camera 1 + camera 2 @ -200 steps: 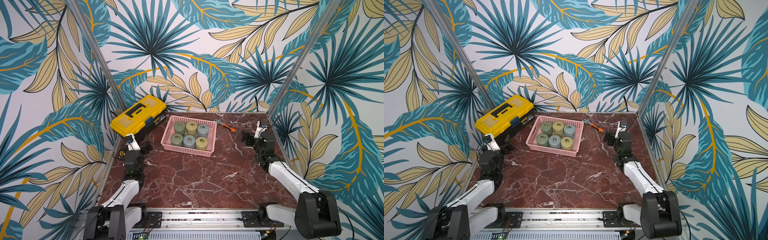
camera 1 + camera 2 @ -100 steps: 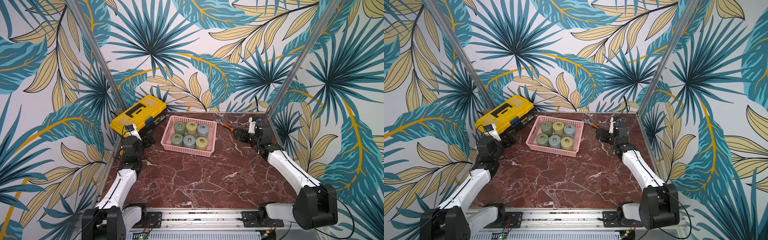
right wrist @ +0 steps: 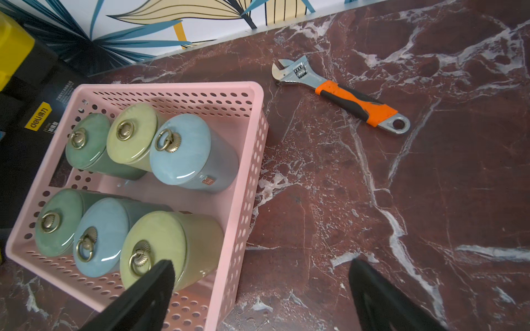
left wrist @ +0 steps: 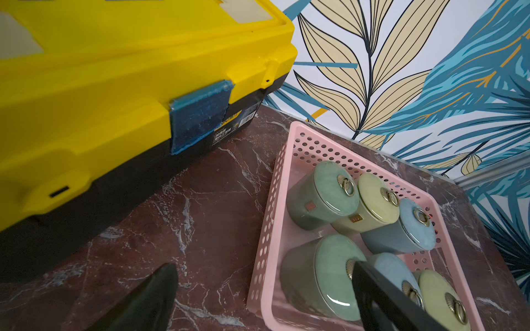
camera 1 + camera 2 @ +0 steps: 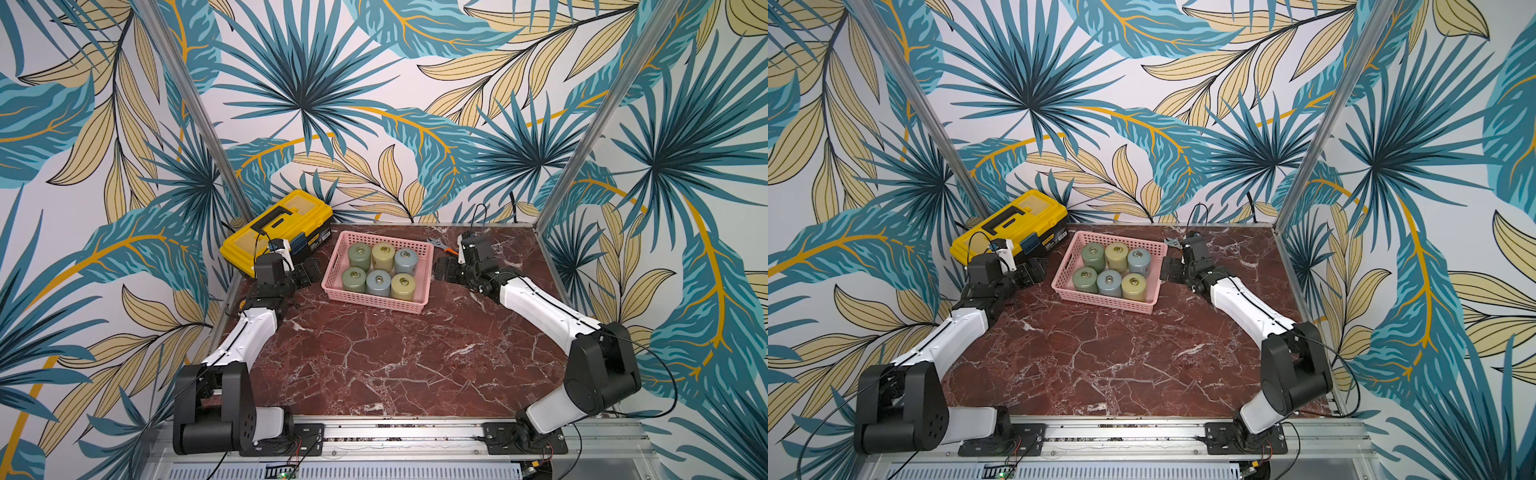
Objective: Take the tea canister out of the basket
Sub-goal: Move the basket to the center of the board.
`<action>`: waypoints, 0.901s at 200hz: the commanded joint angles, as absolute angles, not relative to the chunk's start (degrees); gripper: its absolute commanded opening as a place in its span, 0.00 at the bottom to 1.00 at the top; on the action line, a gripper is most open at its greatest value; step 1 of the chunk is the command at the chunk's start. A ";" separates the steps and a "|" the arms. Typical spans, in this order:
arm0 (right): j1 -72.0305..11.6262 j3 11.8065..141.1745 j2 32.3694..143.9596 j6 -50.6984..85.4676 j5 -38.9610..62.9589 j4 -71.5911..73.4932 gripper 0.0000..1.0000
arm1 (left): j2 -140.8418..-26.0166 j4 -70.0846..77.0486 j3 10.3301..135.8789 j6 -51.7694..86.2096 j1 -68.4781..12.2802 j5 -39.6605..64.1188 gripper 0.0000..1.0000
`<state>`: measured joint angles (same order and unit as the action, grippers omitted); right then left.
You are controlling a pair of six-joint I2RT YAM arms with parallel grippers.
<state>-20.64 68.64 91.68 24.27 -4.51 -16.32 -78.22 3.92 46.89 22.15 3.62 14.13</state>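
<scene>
**Both arms close in on the basket**

Both arms have swung inward over the last second, from already outstretched poses near the toolbox and the right wall to the two flanks of the pink basket [image 5: 376, 302]. The left gripper [image 5: 306, 272] now hangs just beside the basket's left wall, in front of the yellow toolbox [image 5: 276, 224]. The right gripper [image 5: 444, 271] sits just off the right wall. Both have their jaws spread wide and carry nothing.

Six tea canisters [image 5: 378, 283] stand upright inside the basket toward the back of the bench [image 5: 395, 353]. They sit in two rows of three, packed close, each lid topped with a small brass ring. With so little room between them, I'd guess an end canister is the easiest to grip, which would explain the sideways approach. Which canister is wanted, I cannot tell.

On the toolbox's black base a yellow label [image 3: 38, 120] reads "deli", followed by characters I can't make out. Small reddish tags on the canister sides are too small to read. A wrench [image 3: 341, 94] with an orange handle lies apart from the basket, near the back wall.
</scene>
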 commanded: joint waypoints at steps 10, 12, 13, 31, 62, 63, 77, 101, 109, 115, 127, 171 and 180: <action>-22.23 72.20 95.41 26.34 -8.10 -19.22 0.98 | -81.62 1.55 52.25 21.36 2.41 14.50 1.00; -22.37 72.41 95.66 26.38 -8.27 -19.33 0.98 | -81.88 1.53 52.39 21.27 2.38 14.35 1.00; -22.43 72.55 95.82 26.42 -8.26 -19.38 0.98 | -81.99 1.51 52.52 21.23 2.33 14.34 1.00; -23.13 74.39 98.16 26.58 -9.15 -20.06 0.96 | -84.41 0.66 54.55 20.59 1.39 13.30 1.00; -23.86 76.90 101.67 27.48 -10.13 -20.68 0.94 | -88.85 -0.53 58.17 19.83 -0.13 12.63 0.99; -23.88 76.95 101.77 27.50 -10.16 -20.67 0.94 | -88.94 -0.57 58.27 19.80 -0.15 12.60 0.98; -24.06 77.85 102.93 27.89 -10.56 -20.84 0.92 | -90.75 -0.83 59.43 19.70 -0.49 12.64 0.96; -24.08 78.89 104.55 28.41 -10.85 -20.83 0.88 | -93.28 -1.62 61.20 19.69 -1.13 12.57 0.93; -24.08 79.23 105.14 28.71 -10.94 -20.76 0.86 | -93.97 -1.73 61.65 19.63 -1.35 12.52 0.93; -24.08 79.56 105.55 28.82 -10.87 -20.79 0.85 | -94.46 -1.76 61.90 19.75 -1.40 12.59 0.93; -24.08 80.32 106.60 28.94 -10.64 -20.83 0.82 | -95.32 -1.59 62.31 19.82 -1.64 12.57 0.92; -24.01 82.17 109.17 29.69 -9.97 -20.78 0.72 | -98.71 -2.19 64.87 19.97 -1.94 13.62 0.82; -24.07 82.42 109.54 29.79 -9.99 -20.75 0.70 | -99.40 -2.28 65.31 20.03 -2.08 13.78 0.80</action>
<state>-23.83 81.23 108.25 28.91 -9.80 -19.64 -97.95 -1.72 61.54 20.51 -1.72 13.06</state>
